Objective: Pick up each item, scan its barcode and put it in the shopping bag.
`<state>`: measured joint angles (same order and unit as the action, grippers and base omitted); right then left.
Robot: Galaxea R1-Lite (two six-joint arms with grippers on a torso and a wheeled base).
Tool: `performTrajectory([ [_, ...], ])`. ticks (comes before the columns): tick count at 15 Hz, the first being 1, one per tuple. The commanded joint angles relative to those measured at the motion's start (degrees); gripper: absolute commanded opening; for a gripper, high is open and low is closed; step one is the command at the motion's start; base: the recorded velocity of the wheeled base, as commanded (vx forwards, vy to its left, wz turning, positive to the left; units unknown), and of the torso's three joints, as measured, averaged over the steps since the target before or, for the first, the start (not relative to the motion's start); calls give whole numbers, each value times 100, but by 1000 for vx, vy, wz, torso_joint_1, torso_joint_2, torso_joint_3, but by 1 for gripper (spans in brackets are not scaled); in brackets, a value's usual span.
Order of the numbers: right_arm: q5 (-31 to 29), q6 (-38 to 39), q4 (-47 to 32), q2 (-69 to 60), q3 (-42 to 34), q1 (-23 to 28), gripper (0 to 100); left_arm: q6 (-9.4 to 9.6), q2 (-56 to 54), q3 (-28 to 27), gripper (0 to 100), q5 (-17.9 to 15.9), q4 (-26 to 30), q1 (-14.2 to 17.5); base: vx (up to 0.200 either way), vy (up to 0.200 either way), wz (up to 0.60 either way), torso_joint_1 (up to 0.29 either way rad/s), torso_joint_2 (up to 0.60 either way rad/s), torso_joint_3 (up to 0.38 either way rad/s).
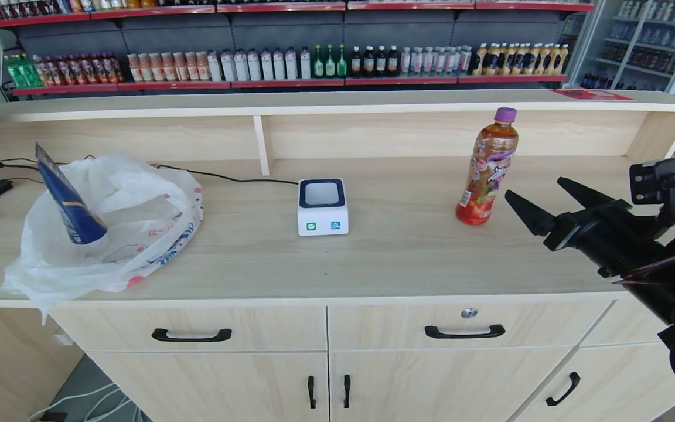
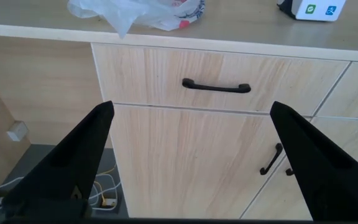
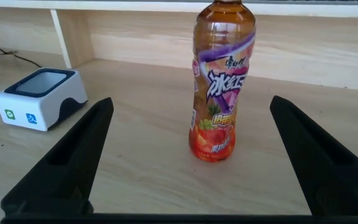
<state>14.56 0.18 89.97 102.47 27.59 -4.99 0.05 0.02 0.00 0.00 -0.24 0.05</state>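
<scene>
Tea bottle (image 1: 486, 170) seen just ahead of the wide-open right gripper (image 1: 534, 187).
Nothing is held by the fingers (image 1: 525, 212); the upright bottle, orange-brown with a purple cap, is not touched by them.

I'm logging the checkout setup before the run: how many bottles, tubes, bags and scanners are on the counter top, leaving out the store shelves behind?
Bottles: 1, the drink bottle, standing upright.
Tubes: 1, the blue tube, leaning in the bag.
Bags: 1, the shopping bag, white plastic.
Scanners: 1, the scanner, a white box.
Total: 4
</scene>
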Motion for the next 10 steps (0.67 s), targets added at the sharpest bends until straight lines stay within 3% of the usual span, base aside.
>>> performTrajectory([
  [1, 3, -1, 3, 53, -8, -11, 100, 4, -2, 0, 100, 0, -2, -5, 0, 0, 0, 0, 0, 0],
  [6, 56, 298, 3, 141, -52, -266, 100, 4, -2, 0, 100, 0, -2, 4, 0, 0, 0, 0, 0, 0],
  [10, 100, 395, 3, 783, 801, -301, 100, 4, -2, 0, 100, 0, -2, -5, 0, 0, 0, 0, 0, 0],
])
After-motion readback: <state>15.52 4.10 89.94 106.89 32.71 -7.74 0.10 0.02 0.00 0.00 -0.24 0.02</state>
